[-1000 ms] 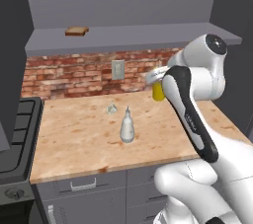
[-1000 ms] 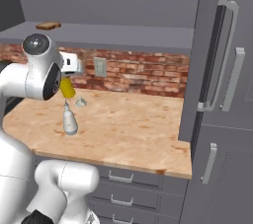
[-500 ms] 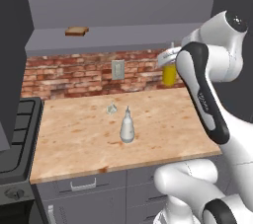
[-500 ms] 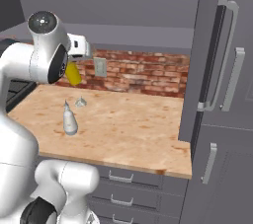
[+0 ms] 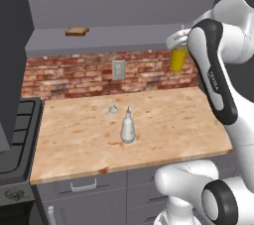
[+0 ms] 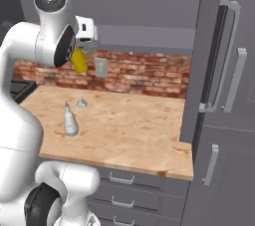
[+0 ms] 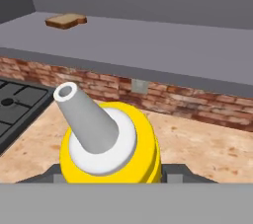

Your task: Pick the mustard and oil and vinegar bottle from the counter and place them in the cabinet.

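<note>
Pinching the mustard (image 5: pixel 178 58) high above the counter (image 5: pixel 163 120), the gripper (image 5: pixel 174 40) carries it nearly level with the cabinet (image 7: pixel 163 53) shelf. Its long axis tilts, nozzle (image 7: pixel 81 109) aimed up and away from the shelf.

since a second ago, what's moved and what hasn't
The gripper has carried the mustard up from just above the counter to the level of the cabinet shelf, still shut on it. The oil and vinegar bottle has stayed standing on the counter.
</note>
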{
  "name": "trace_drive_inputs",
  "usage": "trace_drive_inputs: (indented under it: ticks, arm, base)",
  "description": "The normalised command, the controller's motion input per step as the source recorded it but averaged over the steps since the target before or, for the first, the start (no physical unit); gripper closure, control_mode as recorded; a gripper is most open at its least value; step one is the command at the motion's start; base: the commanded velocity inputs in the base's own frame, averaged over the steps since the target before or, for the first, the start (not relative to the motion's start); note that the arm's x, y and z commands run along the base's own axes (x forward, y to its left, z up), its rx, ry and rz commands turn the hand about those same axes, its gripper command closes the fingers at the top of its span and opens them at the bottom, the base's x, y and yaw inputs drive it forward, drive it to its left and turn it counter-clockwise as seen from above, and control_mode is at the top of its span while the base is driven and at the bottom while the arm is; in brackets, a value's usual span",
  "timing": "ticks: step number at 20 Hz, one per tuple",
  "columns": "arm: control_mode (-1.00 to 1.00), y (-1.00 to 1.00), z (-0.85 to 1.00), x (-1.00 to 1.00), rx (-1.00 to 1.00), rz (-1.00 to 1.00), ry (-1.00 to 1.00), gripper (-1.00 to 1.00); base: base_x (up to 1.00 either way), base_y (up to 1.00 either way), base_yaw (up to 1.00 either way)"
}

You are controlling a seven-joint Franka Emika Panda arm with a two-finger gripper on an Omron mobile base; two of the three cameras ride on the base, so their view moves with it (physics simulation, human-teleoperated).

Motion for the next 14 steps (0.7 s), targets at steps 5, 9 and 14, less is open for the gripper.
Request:
trace_drive_inputs:
  ticks: [5,9,14]
  arm:
    - [-1.0,-0.09,0.35,0.19,0.0,-0.03,-0.02,1.0]
    - [-1.0,-0.04,0.21,0.28,0.01,0.0,0.0,1.0]
    - [-1.0,-0.08,0.12,0.4,0.04,-0.02,0.0,1.0]
  base:
    - [0.0,0.0,0.0]
    - [0.0,0.0,0.0]
    - [0.0,0.0,0.0]
